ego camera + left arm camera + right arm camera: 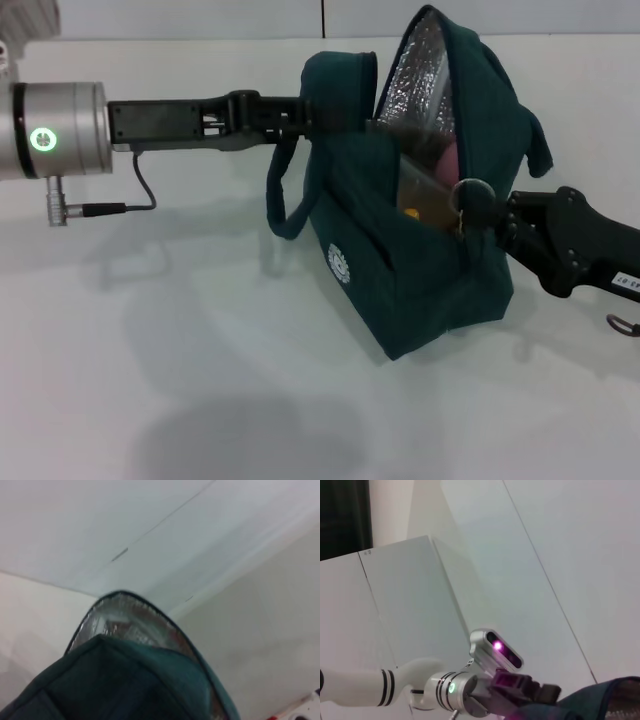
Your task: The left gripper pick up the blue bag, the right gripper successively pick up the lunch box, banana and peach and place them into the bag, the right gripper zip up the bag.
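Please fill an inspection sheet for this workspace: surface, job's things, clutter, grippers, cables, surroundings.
Surface: white table, bare part in front of the bag.
Job's things: dark teal fabric bag with silver foil lining stands open; pink round fruit and something yellow show inside; lunch box not identifiable.
Clutter: nothing seen.
Grippers: left gripper at the bag's rear top edge; right gripper at the bag's opening, near the zipper.
Cables: black cable under the left arm's silver cylinder.
Surroundings: pale wall panels.
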`<action>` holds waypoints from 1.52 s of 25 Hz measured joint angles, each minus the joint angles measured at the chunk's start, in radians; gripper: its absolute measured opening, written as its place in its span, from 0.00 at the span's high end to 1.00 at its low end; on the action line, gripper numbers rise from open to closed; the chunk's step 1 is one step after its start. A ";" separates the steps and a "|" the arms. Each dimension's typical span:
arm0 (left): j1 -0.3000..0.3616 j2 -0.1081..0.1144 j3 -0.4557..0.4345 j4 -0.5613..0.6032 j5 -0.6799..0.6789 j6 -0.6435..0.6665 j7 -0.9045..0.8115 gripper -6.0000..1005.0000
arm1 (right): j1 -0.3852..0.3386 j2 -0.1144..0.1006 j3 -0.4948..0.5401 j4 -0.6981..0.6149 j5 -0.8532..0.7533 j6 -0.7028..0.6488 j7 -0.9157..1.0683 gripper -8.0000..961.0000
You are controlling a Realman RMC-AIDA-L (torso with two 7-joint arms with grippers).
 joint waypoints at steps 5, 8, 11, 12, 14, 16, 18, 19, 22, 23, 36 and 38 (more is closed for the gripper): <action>0.036 -0.001 -0.001 -0.019 -0.101 -0.002 0.050 0.50 | 0.008 0.000 -0.001 0.003 0.000 0.002 -0.001 0.99; 0.050 -0.002 -0.002 -0.060 -0.165 -0.001 0.103 0.39 | 0.010 0.000 -0.002 0.003 -0.002 0.004 -0.001 0.99; 0.064 -0.005 -0.002 -0.087 -0.202 0.002 0.151 0.34 | 0.017 0.000 -0.004 0.007 -0.005 0.006 -0.002 0.99; 0.071 -0.007 -0.001 -0.092 -0.213 0.005 0.166 0.32 | 0.021 0.000 -0.007 0.011 -0.005 0.006 -0.006 0.99; 0.099 -0.014 -0.002 -0.096 -0.255 0.023 0.222 0.29 | 0.029 0.000 -0.013 0.023 -0.003 0.006 -0.021 0.99; 0.134 -0.022 -0.002 -0.097 -0.309 0.058 0.297 0.25 | 0.036 0.000 -0.017 0.029 0.002 0.006 -0.035 0.99; 0.174 -0.027 -0.002 -0.097 -0.359 0.111 0.384 0.22 | 0.039 0.000 -0.018 0.040 0.014 0.005 -0.049 0.99; 0.190 -0.027 -0.001 -0.097 -0.372 0.131 0.418 0.22 | 0.039 0.000 -0.018 0.040 0.014 0.005 -0.049 0.99; 0.268 -0.024 0.001 -0.100 -0.386 0.171 0.543 0.23 | 0.067 0.000 -0.025 0.067 0.033 0.006 -0.078 0.99; 0.286 -0.023 0.002 -0.105 -0.379 0.172 0.566 0.23 | 0.077 0.000 -0.027 0.069 0.034 0.015 -0.078 0.99; 0.394 -0.066 0.007 -0.337 -0.220 0.160 1.075 0.22 | 0.185 0.000 -0.027 0.080 0.039 0.100 -0.068 0.99; 0.391 -0.070 0.003 -0.382 -0.240 0.114 1.157 0.22 | 0.202 0.000 -0.027 0.081 0.040 0.116 -0.068 0.99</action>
